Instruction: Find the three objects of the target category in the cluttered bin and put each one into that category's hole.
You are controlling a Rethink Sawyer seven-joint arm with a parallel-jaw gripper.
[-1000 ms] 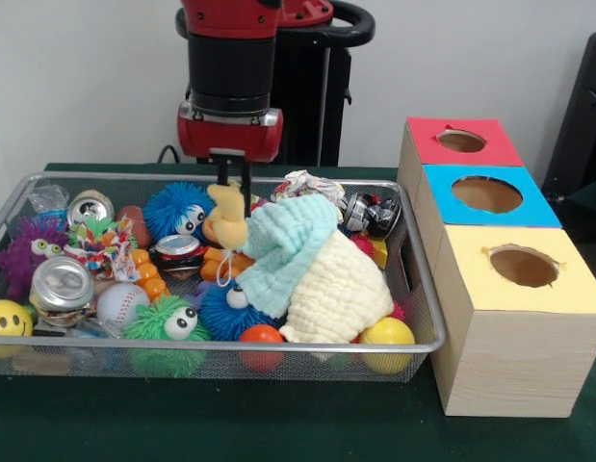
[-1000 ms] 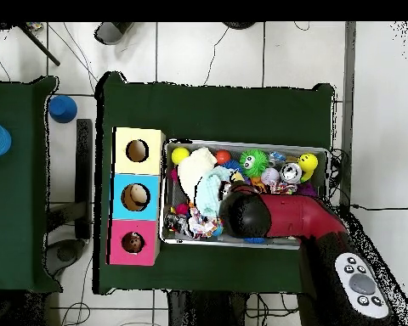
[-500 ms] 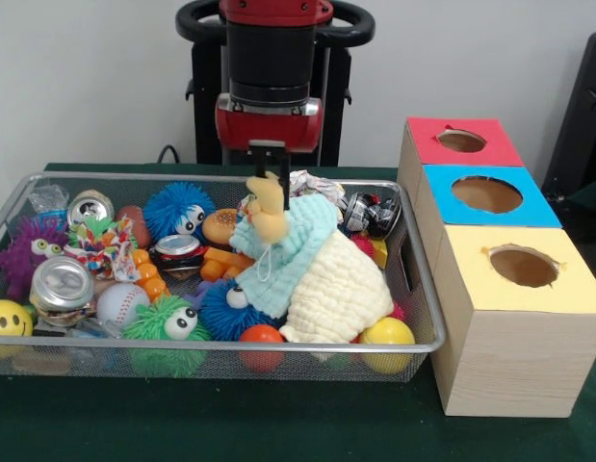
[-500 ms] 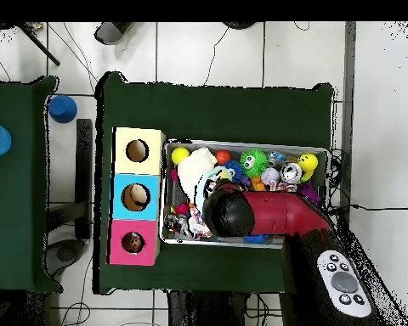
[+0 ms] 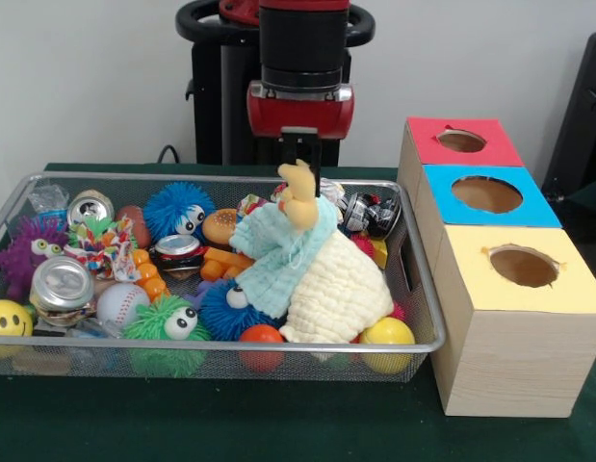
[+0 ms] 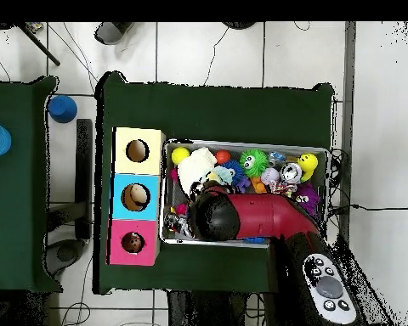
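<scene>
End effector (image 5: 307, 159) was clamped on the yellow plush toy (image 5: 300, 199), fingers pinched round its top. Over the last second it had carried the toy from bin centre toward 3 o'clock in the front view, toy hanging above the light-blue cloth (image 5: 283, 245), clear of the clutter. Judged: grasp held, transfer toward the holes under way, drop not yet done; which hole can't be told. Toy looked soft, fuzzy, lumpy, would sag. Under it the blue cloth was knit, draped over a cream waffle-weave cloth (image 5: 338, 294). Round them: spiky rubber puffer balls, blue (image 5: 177, 210) and green (image 5: 166, 324), shiny crushed can (image 5: 62, 286), smooth yellow ball (image 5: 388, 333), hard orange ball (image 5: 260, 336). Wire-mesh bin (image 5: 421, 279) was thin metal. At 3 o'clock of the bin stood the wooden box, round holes in red (image 5: 461, 141), blue (image 5: 486, 194), yellow (image 5: 523, 266) tops, on the green table (image 5: 278, 423).
</scene>
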